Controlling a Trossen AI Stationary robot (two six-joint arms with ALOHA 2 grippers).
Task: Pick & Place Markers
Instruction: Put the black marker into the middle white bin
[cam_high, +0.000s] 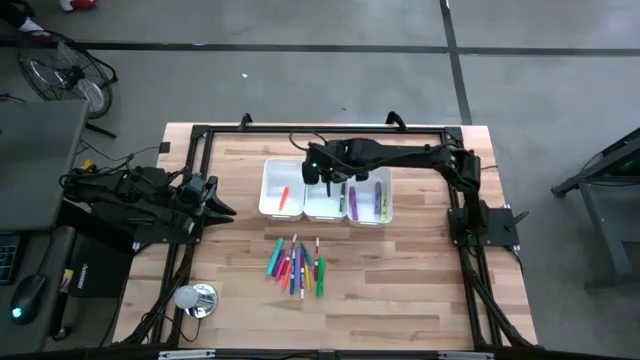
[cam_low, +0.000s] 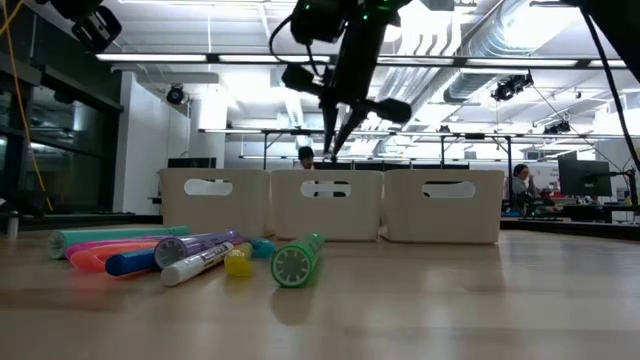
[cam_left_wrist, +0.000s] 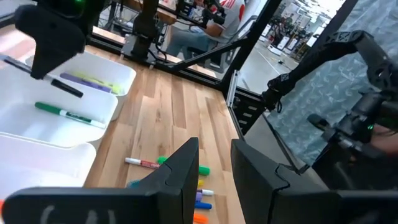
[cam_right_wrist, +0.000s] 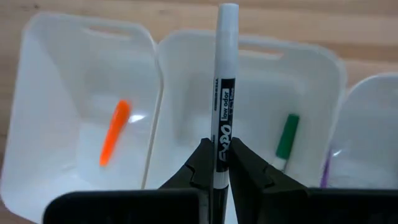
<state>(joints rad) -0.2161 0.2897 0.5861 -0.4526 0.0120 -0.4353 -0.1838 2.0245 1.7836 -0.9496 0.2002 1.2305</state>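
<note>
Left white plastic bin (cam_right_wrist: 56, 74): orange marker (cam_right_wrist: 114, 132). Middle bin (cam_right_wrist: 311, 87): green marker (cam_right_wrist: 286, 135). Right claw (cam_right_wrist: 216, 163) above, gripping white-barrelled marker (cam_right_wrist: 225, 74). Left claw (cam_left_wrist: 214, 163) narrow, empty.

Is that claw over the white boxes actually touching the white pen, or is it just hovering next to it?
Touching. In the right wrist view the right gripper has both dark fingers pressed against the white marker, with no gap on either side, above the middle bin.
</note>
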